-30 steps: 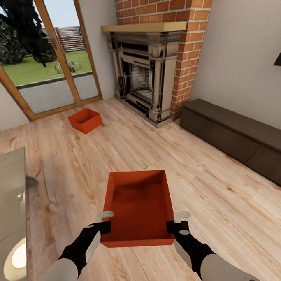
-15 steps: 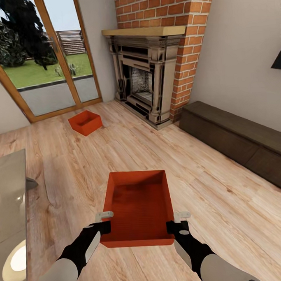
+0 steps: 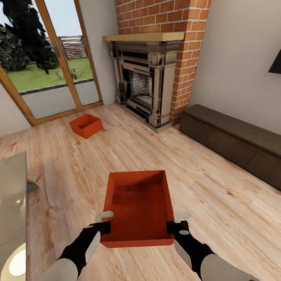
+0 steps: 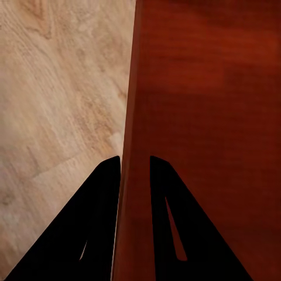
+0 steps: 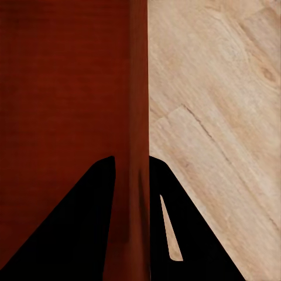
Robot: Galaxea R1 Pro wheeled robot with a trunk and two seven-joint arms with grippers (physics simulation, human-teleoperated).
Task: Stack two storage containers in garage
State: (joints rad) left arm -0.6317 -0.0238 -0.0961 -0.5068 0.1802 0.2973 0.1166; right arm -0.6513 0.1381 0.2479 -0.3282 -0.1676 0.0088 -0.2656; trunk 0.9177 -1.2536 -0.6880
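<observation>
I hold one red-orange storage container [image 3: 139, 206] level in front of me above the living room's wood floor. My left gripper [image 3: 105, 222] is shut on its left wall [image 4: 132, 117], one finger inside and one outside. My right gripper [image 3: 177, 221] is shut the same way on its right wall [image 5: 138, 117]. The container looks empty. A second, identical storage container [image 3: 86, 125] sits on the wood planks farther ahead to the left, near the glass doors.
A brick fireplace [image 3: 148, 84] stands ahead at the back wall. A long dark low cabinet [image 3: 235, 141] runs along the right wall. A glass table [image 3: 10, 205] edge is close on my left. Glass patio doors [image 3: 46, 63] fill the back left.
The whole view has shifted slightly, so the camera has moved; the far container and fireplace sit a little lower and to the right. My grip on the held container is unchanged.
</observation>
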